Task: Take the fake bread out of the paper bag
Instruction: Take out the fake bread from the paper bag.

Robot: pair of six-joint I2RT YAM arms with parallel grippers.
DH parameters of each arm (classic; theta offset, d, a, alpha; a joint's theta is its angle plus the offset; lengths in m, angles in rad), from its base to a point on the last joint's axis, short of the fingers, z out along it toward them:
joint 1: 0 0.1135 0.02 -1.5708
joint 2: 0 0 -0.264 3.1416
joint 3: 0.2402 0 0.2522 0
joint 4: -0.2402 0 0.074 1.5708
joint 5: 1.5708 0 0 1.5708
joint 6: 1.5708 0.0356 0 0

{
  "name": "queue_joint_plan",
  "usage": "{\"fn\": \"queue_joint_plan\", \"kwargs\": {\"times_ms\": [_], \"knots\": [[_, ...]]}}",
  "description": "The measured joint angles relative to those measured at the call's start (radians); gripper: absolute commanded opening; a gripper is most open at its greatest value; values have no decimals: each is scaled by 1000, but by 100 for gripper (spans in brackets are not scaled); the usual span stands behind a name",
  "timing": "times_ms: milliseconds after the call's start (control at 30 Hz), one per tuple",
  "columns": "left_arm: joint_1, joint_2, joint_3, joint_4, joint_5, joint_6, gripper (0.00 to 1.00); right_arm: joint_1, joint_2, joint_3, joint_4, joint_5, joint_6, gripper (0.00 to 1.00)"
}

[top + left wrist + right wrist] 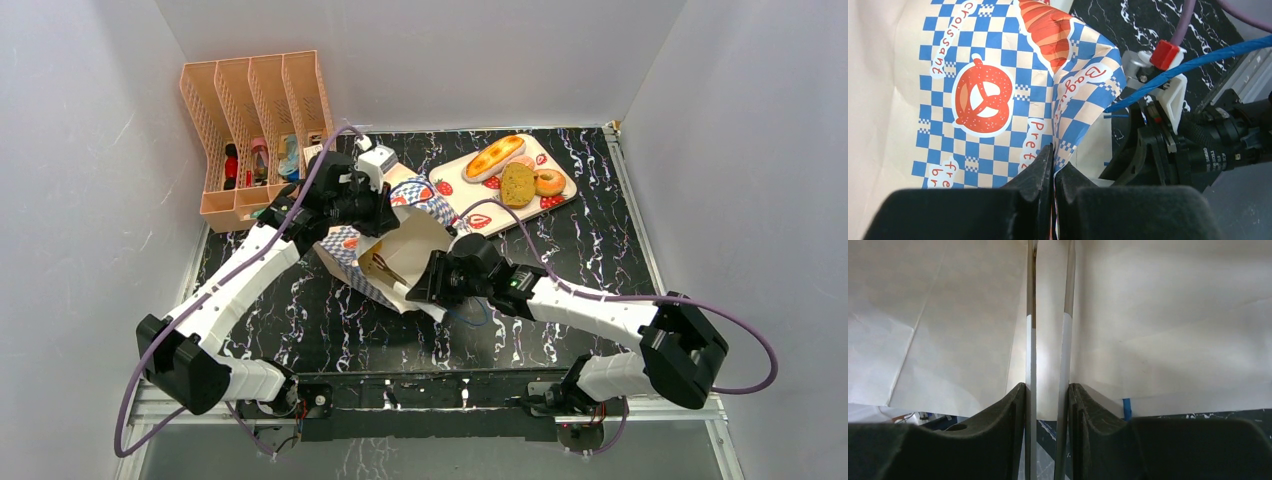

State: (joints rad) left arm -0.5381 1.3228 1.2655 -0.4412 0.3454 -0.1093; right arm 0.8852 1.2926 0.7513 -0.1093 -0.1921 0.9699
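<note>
Lying on its side at the middle of the table point(560, 250), the paper bag point(415, 245) turns its white inside and open mouth toward 5 o'clock. Its blue-and-white checkered band wraps the rim. A small yellow-brown shape point(378, 265) sits deep inside the bag, too small to identify.

Four pieces of the fake bread point(517, 184) lie outside the bag, at about 2 o'clock from it, on a strawberry-print tray point(452, 183). The long loaf point(495, 157) is at the far side, with the toast slice point(517, 186) and the ring point(549, 182) side by side just nearer and a fourth piece partly hidden behind them.

The left gripper point(1054, 161) comes onto the bag from 11 o'clock. Its fingers are clenched on the printed paper at a crease of the band, with only the sheet between the pads. A blue cord handle point(1198, 57) runs past it.

The right gripper point(1048, 390) is at the 5 o'clock edge of the mouth and looks into the white interior. The two thin arms of white-handled tongs stand between its fingers, one against each pad, with a narrow gap between them. Whether it truly pinches them cannot be told.

A peach file rack point(255, 130) stands at 10 o'clock from the bag, against the back wall.
</note>
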Motion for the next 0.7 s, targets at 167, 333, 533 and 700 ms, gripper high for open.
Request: {"fn": "queue_joint_plan", "kwargs": {"times_ms": [167,333,533,700], "knots": [[-11,-19,-60,10,21,16,0,0,10,0,38,2,-14,12],[-23,-65,-165,29,27,20,0,0,10,-5,60,7,-37,19],[-27,-77,-203,45,25,12,0,0,14,-10,69,11,-66,22],[-29,-77,-204,61,22,6,0,0,49,-10,89,10,-80,26]]}}
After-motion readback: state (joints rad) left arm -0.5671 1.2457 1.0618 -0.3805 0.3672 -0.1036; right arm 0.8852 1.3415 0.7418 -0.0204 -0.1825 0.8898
